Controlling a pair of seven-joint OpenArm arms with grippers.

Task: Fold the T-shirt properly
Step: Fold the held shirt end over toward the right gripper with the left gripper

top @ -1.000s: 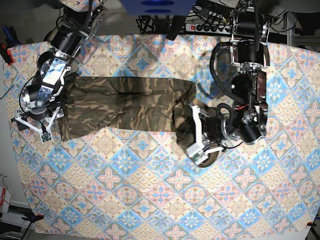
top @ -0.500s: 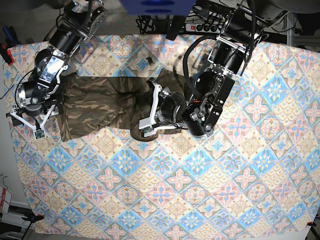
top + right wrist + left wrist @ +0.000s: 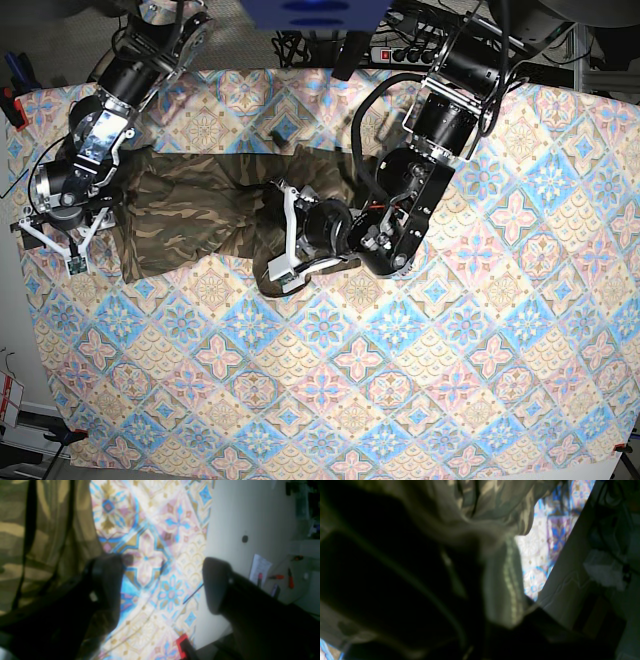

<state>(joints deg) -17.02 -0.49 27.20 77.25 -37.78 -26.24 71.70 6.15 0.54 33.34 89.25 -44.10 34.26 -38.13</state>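
Camouflage cotton bunched tight against the left gripper (image 3: 283,240), jaws pressed together on a gathered edge of the soft green, brown and tan camouflage T-shirt (image 3: 195,210). Lifted fabric draped over the wrist, filling most of the left wrist view, stitched hem (image 3: 511,580) hanging down. Judged as one side carried across the body toward the other for a fold. Rest of the garment flat on the blue, pink and cream tile-patterned cloth (image 3: 450,400), in the table's upper left part. Further out, right gripper (image 3: 162,585) with dark fingers (image 3: 215,585) spread apart, clamped on nothing, one finger beside the shirt's far edge, over bare patterned cloth. Probably parked there to leave that end lying undisturbed while the fold lands.
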